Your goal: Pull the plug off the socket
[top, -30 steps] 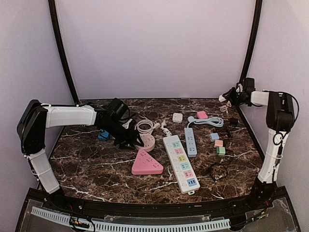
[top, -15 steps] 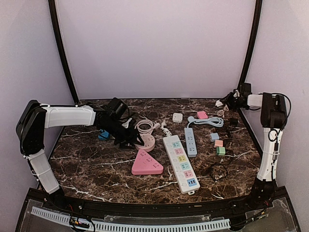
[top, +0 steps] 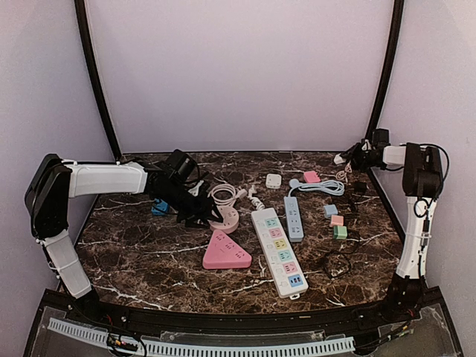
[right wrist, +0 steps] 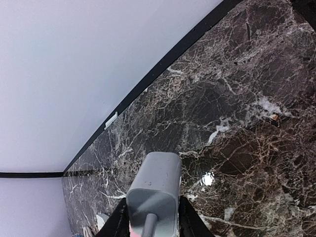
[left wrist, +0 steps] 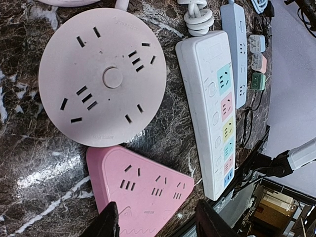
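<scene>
My right gripper is at the table's far right back corner, shut on a white-grey plug. In the right wrist view the plug sits between the gripper's jaws, above bare marble, its cable end toward the camera. My left gripper is open over the round pink socket. In the left wrist view the round socket is empty, and the left gripper is open above the pink triangular socket, also empty.
A white power strip with coloured outlets and a pale blue strip lie mid-table. A white cube, a pink plug, small coloured adapters, a coiled cable and a black cable lie around them.
My right gripper has moved down and slightly outward at the far right corner with the plug in it. The left arm has barely moved.
</scene>
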You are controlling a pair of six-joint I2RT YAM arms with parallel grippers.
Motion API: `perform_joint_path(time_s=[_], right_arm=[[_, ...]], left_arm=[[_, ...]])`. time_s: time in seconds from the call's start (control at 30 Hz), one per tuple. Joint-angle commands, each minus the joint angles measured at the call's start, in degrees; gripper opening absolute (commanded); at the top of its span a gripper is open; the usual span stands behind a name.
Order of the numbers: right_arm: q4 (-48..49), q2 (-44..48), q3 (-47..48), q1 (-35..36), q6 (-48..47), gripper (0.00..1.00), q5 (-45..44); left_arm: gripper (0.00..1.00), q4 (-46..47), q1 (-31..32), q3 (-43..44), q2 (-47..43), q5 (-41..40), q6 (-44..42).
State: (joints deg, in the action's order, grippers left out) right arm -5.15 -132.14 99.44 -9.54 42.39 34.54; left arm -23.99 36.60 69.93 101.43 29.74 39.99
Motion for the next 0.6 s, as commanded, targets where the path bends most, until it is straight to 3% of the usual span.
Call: perform_joint_path(time_s=[0.0, 0.33, 0.57], right_arm=[[-1.68, -1.34, 1.17, -0.3, -1.3, 0.32, 0.14], [-4.72, -1.29, 2.1, -0.3, -3.84, 0.32, -1.88], [-7.15, 2.28, -0.28, -0.35, -7.15, 0.35, -8.05]], left_arm=[[0.52, 0.2, 0.31, -0.54, -0.35, 0.55, 0.65], [0.52, 0.56, 0.51, -0.71, -0.09, 0.42, 0.93], [0.52, 0.7, 0.63, -0.47, 0.16, 0.55, 0.97]])
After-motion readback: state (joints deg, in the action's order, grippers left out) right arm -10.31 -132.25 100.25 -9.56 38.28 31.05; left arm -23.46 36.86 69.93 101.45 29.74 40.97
